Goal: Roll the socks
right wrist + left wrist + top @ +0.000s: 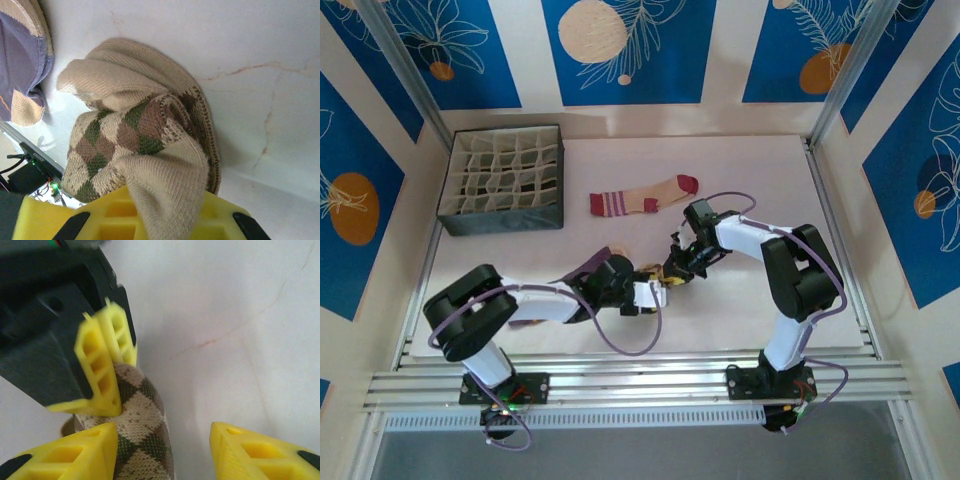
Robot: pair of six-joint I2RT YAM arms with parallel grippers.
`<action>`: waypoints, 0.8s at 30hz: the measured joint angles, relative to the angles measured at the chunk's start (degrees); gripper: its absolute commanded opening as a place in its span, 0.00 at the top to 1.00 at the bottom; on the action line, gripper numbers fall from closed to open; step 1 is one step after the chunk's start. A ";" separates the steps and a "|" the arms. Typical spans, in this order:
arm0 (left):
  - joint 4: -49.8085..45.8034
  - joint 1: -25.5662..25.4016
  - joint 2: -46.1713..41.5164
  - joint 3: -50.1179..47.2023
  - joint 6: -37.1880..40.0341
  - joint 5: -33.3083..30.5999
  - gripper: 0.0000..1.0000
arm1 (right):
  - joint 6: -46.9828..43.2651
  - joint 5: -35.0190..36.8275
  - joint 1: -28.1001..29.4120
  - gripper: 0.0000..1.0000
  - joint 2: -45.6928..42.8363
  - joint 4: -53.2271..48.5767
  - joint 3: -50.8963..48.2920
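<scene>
Near the middle of the counter (pixel 760 180), just ahead of both arms: argyle sock (pixel 135 135), brown, tan and green diamonds, bunched into a loose roll. Clamped tight on a tan fold of it: right tool (pixel 150 222), fabric drawn in between the yellow fingers. In the left wrist view, those fingers pressed together on the far end of the roll.

Parted and straddling the near end of the roll: left tool (pixel 165 452), one finger against the knit, the other clear of it with bare counter between, gripping nothing.

Just beside the roll, toward the left arm: purple sock (pixel 20 55) with tan patches, rumpled. Farther back, flat and well apart: tan sock (pixel 645 196) with dark-red toe and striped cuff. At the back left: grey fabric organiser (pixel 500 220), divided into small cells.
</scene>
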 measured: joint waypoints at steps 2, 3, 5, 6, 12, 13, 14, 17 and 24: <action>1.29 -0.44 1.66 0.00 1.33 -2.40 0.49 | 0.00 0.02 -0.02 0.95 0.00 -0.20 0.00; 2.19 -0.66 2.43 0.00 1.77 -3.41 0.49 | 0.00 0.02 -0.02 0.95 0.00 -0.26 0.00; 3.85 -0.90 3.69 0.02 2.27 -5.18 0.50 | 0.00 0.02 -0.07 0.95 0.00 -0.28 0.00; 4.68 -1.05 4.28 0.02 2.62 -6.21 0.50 | 0.00 0.04 -0.07 0.95 0.00 -0.31 0.00; 5.77 -1.36 7.10 2.01 2.49 -9.94 0.68 | 0.00 0.17 -0.11 0.85 -0.02 -0.31 0.00; 4.61 -1.20 7.39 2.93 2.27 -9.86 0.75 | -0.02 0.24 -0.11 0.80 -0.04 -0.37 0.00; 2.97 -1.01 7.50 3.96 1.49 -9.44 0.81 | -0.24 0.42 -0.24 0.72 -0.17 -0.50 0.00; -0.92 0.83 7.48 6.58 -1.60 -5.81 0.94 | -0.59 1.22 -0.87 0.54 -1.84 -1.16 -0.39; -5.14 7.69 7.50 8.61 -11.82 8.98 0.98 | -0.50 0.72 -4.57 0.50 -14.56 -0.98 -6.19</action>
